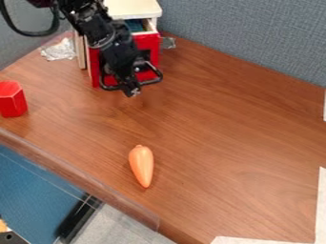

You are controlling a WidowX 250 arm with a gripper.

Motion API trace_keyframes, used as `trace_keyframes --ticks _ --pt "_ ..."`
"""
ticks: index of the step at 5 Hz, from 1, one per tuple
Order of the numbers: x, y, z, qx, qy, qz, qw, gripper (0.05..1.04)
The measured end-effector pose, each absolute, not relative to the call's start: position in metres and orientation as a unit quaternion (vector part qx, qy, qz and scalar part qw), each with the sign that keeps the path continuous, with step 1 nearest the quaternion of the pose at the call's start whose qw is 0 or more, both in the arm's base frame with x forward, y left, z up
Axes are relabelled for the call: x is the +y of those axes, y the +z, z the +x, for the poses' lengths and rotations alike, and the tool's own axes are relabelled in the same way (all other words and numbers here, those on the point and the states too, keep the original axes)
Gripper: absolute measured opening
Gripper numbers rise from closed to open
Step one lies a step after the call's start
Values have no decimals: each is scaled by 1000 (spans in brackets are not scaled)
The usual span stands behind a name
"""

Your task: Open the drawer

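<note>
Showing behind the end effector [132, 89], whose spread I cannot tell, the red drawer [149, 45] stands partly open.

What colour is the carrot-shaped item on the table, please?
The carrot-shaped item is orange, seen best in the camera view.

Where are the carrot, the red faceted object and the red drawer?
Carrot [142, 165]: camera view, middle of its body.
Red faceted object [11, 102]: camera view, its side.
Red drawer [149, 46]: camera view, its front, image-right of the arm.
</note>
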State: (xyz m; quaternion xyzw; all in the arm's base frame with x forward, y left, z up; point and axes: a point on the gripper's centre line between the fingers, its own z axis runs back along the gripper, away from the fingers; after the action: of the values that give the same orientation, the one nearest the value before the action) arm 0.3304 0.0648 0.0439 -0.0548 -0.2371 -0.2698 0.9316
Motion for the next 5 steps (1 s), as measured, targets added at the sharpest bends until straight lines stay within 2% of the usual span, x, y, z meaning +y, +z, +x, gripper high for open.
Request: trace_keyframes --ticks 5 --pt "31 41 295 -237 -298 -56 923 122"
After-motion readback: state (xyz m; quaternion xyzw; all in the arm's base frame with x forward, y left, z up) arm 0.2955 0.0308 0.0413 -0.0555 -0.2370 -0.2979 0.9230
